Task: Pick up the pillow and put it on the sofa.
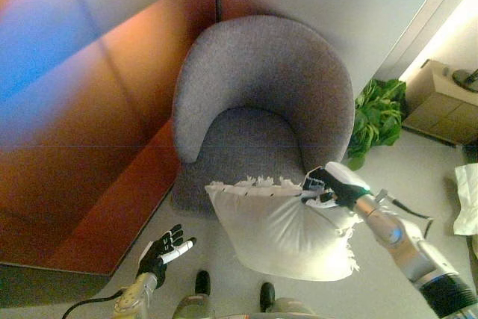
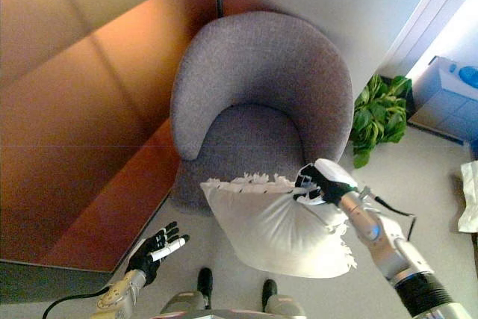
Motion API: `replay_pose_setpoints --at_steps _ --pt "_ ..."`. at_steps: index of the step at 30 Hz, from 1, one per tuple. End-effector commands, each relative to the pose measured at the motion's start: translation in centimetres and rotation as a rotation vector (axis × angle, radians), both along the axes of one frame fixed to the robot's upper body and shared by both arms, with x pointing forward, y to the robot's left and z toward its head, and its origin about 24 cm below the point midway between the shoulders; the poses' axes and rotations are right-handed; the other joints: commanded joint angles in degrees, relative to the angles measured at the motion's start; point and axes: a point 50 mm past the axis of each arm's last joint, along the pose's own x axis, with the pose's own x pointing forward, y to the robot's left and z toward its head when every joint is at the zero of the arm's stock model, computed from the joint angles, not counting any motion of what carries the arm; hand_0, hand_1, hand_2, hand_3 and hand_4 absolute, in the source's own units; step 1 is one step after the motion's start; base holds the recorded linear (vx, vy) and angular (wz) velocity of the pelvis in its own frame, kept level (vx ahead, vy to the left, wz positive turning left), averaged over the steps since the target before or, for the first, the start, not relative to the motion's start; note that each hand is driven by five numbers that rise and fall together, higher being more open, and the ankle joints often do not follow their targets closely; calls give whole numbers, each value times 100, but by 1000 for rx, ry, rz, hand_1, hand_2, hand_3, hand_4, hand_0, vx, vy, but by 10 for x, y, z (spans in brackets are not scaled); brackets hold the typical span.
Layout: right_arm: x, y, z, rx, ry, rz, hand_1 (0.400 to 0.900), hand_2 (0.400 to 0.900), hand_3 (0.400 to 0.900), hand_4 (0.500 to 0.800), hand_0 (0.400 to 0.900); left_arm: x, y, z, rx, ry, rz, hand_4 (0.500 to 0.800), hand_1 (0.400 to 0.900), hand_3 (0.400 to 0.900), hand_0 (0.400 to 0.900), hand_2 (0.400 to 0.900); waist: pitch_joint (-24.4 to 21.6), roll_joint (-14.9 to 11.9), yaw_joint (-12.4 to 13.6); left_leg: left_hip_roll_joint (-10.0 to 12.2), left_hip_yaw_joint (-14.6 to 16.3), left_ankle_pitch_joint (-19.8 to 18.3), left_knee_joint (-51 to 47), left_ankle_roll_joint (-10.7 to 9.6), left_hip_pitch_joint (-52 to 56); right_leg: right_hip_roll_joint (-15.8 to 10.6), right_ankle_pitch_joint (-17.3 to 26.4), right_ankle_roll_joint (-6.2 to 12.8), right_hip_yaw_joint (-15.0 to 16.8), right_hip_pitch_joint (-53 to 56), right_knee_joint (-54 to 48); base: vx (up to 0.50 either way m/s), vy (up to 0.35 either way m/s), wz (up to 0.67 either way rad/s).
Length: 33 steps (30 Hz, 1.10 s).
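Observation:
A white fringed pillow (image 1: 280,225) hangs in the air just in front of the grey tub-shaped sofa chair (image 1: 258,102). My right hand (image 1: 328,184) is shut on the pillow's upper right corner and holds it up near the seat's front edge. The pillow also shows in the right eye view (image 2: 276,225), with the right hand (image 2: 320,181) pinching its corner. My left hand (image 1: 162,250) is open and empty, low at the lower left, apart from the pillow.
A wooden panel wall (image 1: 82,110) runs along the left of the chair. A green potted plant (image 1: 377,117) stands to the chair's right. A small cabinet (image 1: 448,102) and a white cloth (image 1: 467,199) lie at the far right.

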Motion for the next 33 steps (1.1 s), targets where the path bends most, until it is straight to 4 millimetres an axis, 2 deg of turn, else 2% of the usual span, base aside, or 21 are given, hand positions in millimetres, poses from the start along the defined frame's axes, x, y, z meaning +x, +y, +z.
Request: replay_pose_setpoints --at_steps 1,6,12,13,14,17,19,23,28,33 --pt "41 1 136 52 -512 36 400 400 400 500 400 17 7 7 47 -32 -58 800 900 900 900 900 -650 -157 186 -87 -50 -787 66 17 249 160 -283 94 -230 -135 491 38 -38 8" --pt "67 -15 180 38 -589 -67 400 400 400 500 400 19 11 8 65 -20 -54 800 900 900 900 900 -708 -288 388 -58 -152 -787 81 -23 280 168 -331 50 -377 12 440 28 -27 15" --pt "95 -31 195 46 -499 -171 400 400 400 500 400 26 12 9 75 -1 -80 800 900 900 900 900 -728 -398 653 -48 -318 -746 101 -73 247 157 -375 -8 -617 119 412 35 -15 25" --pt "102 -35 194 13 -468 -195 627 627 627 636 627 27 13 9 80 5 -91 800 900 900 900 900 -728 -428 731 -51 -367 -736 110 -83 234 158 -380 -22 -668 143 401 50 -38 28" --pt "107 -40 191 -1 -421 -224 900 900 900 800 900 28 12 9 85 10 -102 800 900 900 900 900 -727 -452 807 -55 -417 -723 107 -91 223 162 -366 -24 -705 165 378 64 -47 29" --pt "121 -57 185 -35 -290 -324 900 900 900 800 900 29 13 9 93 40 -139 800 900 900 900 900 -723 -526 1019 -47 -521 -677 96 -119 219 177 -339 -42 -839 247 317 68 -49 22" --pt "124 -75 181 -44 -212 -410 900 900 900 800 900 31 12 9 91 55 -180 800 900 900 900 900 -715 -557 1156 -36 -578 -657 94 -135 204 189 -333 -47 -916 289 281 56 -39 19" --pt "121 -94 193 -37 -154 -502 900 900 900 800 900 35 13 12 82 59 -214 800 900 900 900 900 -649 -589 1314 -33 -686 -615 78 -146 151 219 -312 -57 -975 301 233 8 -42 16" --pt "119 -98 213 -9 -209 -542 900 900 900 800 900 33 13 12 76 50 -230 800 900 900 900 900 -624 -561 1300 -68 -723 -598 44 -126 156 225 -297 -60 -940 309 192 -24 14 -4" --pt "118 -96 216 46 -235 -500 900 900 900 800 900 26 7 7 64 57 -227 800 900 900 900 900 -688 -491 1177 -98 -643 -608 31 -111 194 186 -288 -43 -861 307 182 -38 74 -16"
